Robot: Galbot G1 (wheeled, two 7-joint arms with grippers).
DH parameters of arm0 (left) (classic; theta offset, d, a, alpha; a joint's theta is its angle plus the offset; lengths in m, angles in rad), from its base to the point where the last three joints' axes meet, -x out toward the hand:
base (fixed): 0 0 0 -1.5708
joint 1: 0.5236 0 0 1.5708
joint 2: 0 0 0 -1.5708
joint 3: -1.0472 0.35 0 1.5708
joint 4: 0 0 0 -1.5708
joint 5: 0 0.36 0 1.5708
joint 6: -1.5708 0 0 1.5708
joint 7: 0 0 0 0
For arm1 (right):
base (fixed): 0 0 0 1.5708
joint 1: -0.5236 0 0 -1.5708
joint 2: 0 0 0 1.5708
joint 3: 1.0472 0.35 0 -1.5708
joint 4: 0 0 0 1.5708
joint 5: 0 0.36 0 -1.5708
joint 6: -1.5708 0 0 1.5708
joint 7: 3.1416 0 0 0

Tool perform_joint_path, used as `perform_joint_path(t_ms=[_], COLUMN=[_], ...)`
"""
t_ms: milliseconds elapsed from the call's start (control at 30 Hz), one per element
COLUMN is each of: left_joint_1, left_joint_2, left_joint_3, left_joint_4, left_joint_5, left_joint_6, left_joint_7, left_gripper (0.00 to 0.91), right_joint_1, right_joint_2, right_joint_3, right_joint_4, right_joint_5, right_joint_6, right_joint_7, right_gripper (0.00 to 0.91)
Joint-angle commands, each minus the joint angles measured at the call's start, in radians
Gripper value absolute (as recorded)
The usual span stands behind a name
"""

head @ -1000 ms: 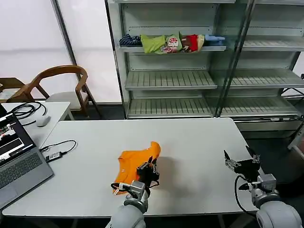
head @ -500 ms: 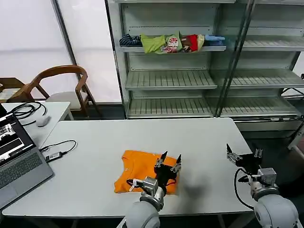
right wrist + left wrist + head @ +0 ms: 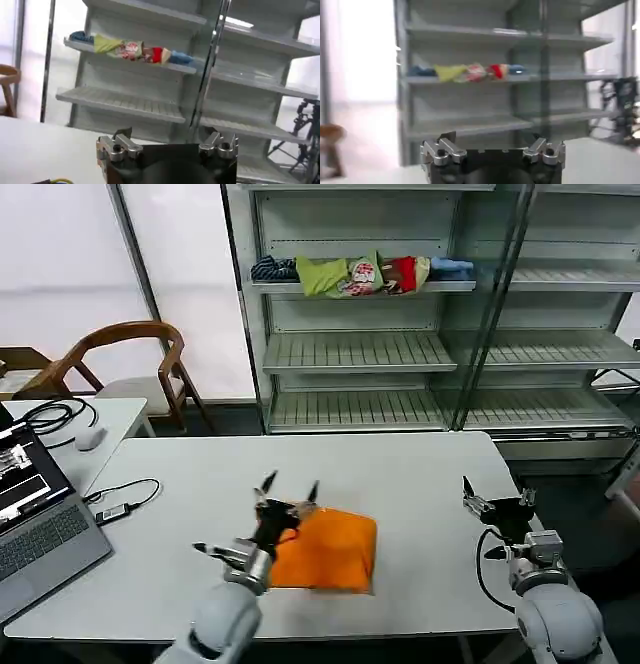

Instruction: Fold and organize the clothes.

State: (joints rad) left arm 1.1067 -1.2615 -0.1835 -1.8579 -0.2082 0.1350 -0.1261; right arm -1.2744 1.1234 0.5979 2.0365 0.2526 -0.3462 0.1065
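One orange T-shirt (image 3: 325,551) folded near table (image 3: 420,474) front edge; left gripper (image 3: 290,487) above, fingers apart, empty. Right gripper (image 3: 495,502) likewise spread, idle. Could snag, unfolding cloth.

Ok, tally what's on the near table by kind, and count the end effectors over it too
T-shirt: 1, orange, folded
Laptop: 1
Cable with adapter: 1
End effectors: 2, left end effector and right end effector, both open
Total: 5
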Motion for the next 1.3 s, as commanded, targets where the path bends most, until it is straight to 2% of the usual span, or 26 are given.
perform_joint_path(t_ms=[33,200,533,967,1200,1267,1300], left_joint_1=[0.069,0.080,0.080,0.075,0.096,0.101,0.102], left_joint_2=[0.198,0.175,0.149,0.138,0.138,0.135,0.134], left_joint_3=[-0.444,-0.439,-0.419,-0.425,-0.436,-0.439,-0.439], left_joint_4=[0.117,0.119,0.112,0.079,0.075,0.075,0.075], left_joint_5=[0.034,0.025,-0.027,-0.060,-0.065,-0.069,-0.070], left_joint_6=[-0.209,-0.228,-0.210,-0.166,-0.159,-0.157,-0.157], left_joint_7=[0.224,0.232,0.231,0.230,0.229,0.229,0.229], left_gripper=[0.907,0.907,0.907,0.907,0.907,0.907,0.907], right_joint_1=[0.059,0.092,0.120,0.245,0.261,0.259,0.255], right_joint_2=[0.044,0.069,0.116,0.187,0.198,0.192,0.186], right_joint_3=[-0.067,-0.084,-0.090,-0.135,-0.135,-0.129,-0.132], right_joint_4=[-0.086,-0.151,-0.185,-0.246,-0.263,-0.252,-0.251], right_joint_5=[-0.056,-0.083,-0.073,-0.078,-0.071,-0.094,-0.090], right_joint_6=[0.082,0.125,0.122,0.087,0.097,0.036,0.033], right_joint_7=[-0.007,-0.015,-0.048,-0.041,-0.041,-0.042,-0.044], right_gripper=[0.907,0.907,0.907,0.907,0.907,0.907,0.907])
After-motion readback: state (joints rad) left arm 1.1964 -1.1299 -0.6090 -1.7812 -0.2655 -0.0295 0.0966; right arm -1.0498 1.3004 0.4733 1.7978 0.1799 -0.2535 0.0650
